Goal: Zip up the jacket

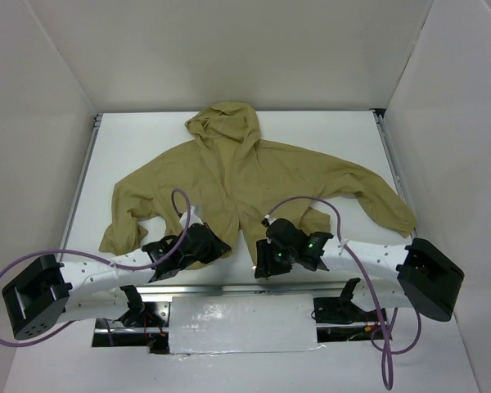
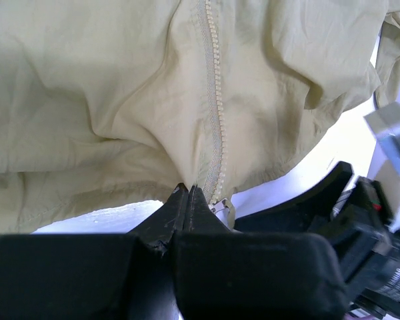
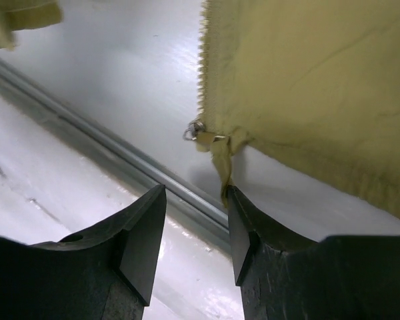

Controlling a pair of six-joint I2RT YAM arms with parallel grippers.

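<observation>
Top external view: jacket [image 1: 229,176] spread flat on the white table [image 1: 335,139], hood pointing away from the arm bases, sleeves flung wide, front parted at the near hem. Left gripper [image 1: 219,247] down at that hem, clamped tight on the cloth right at the foot of the zipper teeth [image 2: 217,120], likely pinning that side taut as an anchor. Right gripper [image 1: 263,264] close beside it, jaws spread apart and holding nothing, lined up on the other front's bottom corner, small metal slider [image 3: 197,132] lying just ahead of the fingers. Seemingly set for grasping that corner and mating the two halves. Not yet zipped.
</observation>
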